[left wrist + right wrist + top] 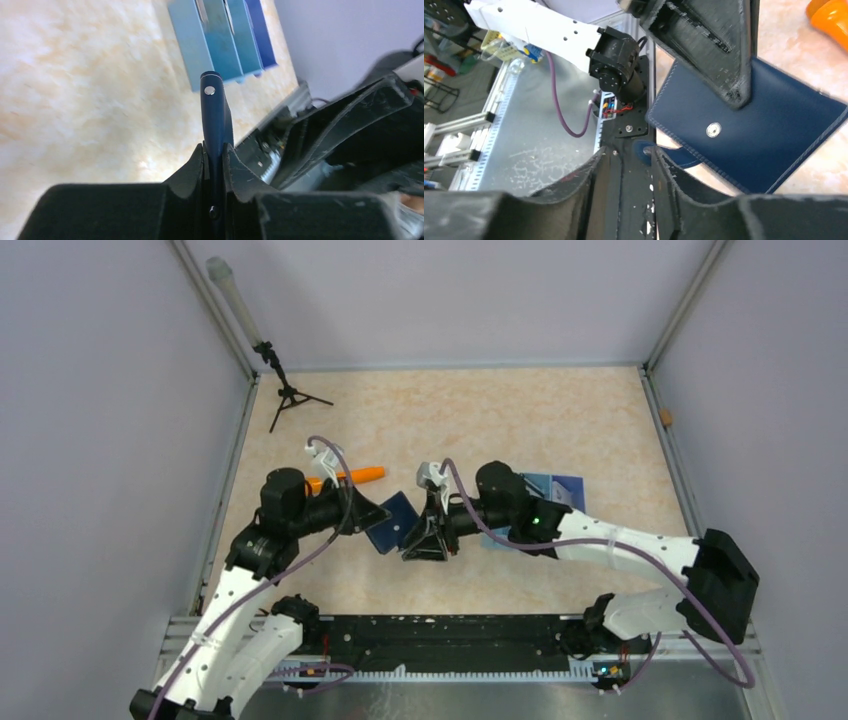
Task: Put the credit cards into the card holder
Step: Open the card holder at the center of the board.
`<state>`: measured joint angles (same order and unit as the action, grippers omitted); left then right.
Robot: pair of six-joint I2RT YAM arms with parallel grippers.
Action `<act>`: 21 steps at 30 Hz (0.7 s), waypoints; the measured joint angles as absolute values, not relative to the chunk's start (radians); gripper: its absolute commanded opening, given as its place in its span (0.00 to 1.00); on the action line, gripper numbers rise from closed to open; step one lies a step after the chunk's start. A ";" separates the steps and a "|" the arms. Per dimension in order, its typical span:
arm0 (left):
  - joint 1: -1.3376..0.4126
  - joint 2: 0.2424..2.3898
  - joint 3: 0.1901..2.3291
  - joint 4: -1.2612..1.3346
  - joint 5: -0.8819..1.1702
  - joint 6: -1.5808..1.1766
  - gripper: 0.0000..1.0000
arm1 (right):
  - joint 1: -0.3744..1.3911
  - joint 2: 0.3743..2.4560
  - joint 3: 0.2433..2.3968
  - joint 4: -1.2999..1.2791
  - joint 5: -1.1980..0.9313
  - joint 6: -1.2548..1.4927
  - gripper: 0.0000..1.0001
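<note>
Navy cover stands edge-on in your left gripper [214, 152], its jaws clamped on the card holder [769, 135] at centre of the top view; your right gripper [631, 160] sits against its lower edge, grip indeterminable; credit cards visible in the blue tray; judged: holder unopened, every card yet to load.

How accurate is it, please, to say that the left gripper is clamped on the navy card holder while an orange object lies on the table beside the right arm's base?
Not quite: the left gripper is indeed clamped on the navy card holder, but the orange object lies on the table beside the left arm instead, as the top external view shows.
</note>
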<state>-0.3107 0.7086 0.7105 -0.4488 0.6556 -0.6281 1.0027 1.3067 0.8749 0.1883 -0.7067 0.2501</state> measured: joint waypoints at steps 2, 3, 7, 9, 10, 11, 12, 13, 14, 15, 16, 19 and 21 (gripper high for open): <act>-0.308 0.675 0.701 -0.431 0.593 -0.610 0.00 | 1.017 1.262 0.855 0.197 -0.651 0.272 0.62; -0.306 0.643 0.686 -0.415 0.559 -0.601 0.00 | 1.026 1.217 0.829 0.215 -0.599 0.292 0.64; -0.303 0.490 0.579 -0.330 0.465 -0.580 0.00 | 1.037 1.087 0.748 0.297 -0.380 0.416 0.65; -0.303 0.420 0.526 -0.299 0.434 -0.579 0.00 | 1.038 1.084 0.741 0.332 -0.276 0.503 0.65; -0.303 0.399 0.507 -0.285 0.421 -0.577 0.00 | 1.038 1.093 0.741 0.342 -0.236 0.543 0.64; -0.303 0.385 0.493 -0.276 0.409 -0.577 0.00 | 1.038 1.109 0.741 0.352 -0.201 0.582 0.64; -0.303 0.376 0.484 -0.270 0.399 -0.575 0.00 | 1.038 1.126 0.741 0.359 -0.176 0.613 0.64; -0.303 0.371 0.479 -0.268 0.390 -0.574 0.00 | 1.039 1.153 0.741 0.369 -0.147 0.652 0.64; -0.303 0.368 0.477 -0.267 0.380 -0.573 0.00 | 1.040 1.179 0.741 0.372 -0.127 0.682 0.63; -0.303 0.364 0.476 -0.264 0.370 -0.572 0.00 | 1.042 1.210 0.741 0.374 -0.105 0.714 0.62; -0.303 0.363 0.476 -0.262 0.364 -0.572 0.00 | 1.045 1.237 0.741 0.374 -0.092 0.738 0.61; -0.303 0.363 0.476 -0.259 0.340 -0.570 0.00 | 1.065 1.331 0.743 0.375 -0.061 0.815 0.61; -0.303 0.362 0.475 -0.259 0.327 -0.569 0.00 | 1.080 1.385 0.756 0.377 -0.051 0.851 0.62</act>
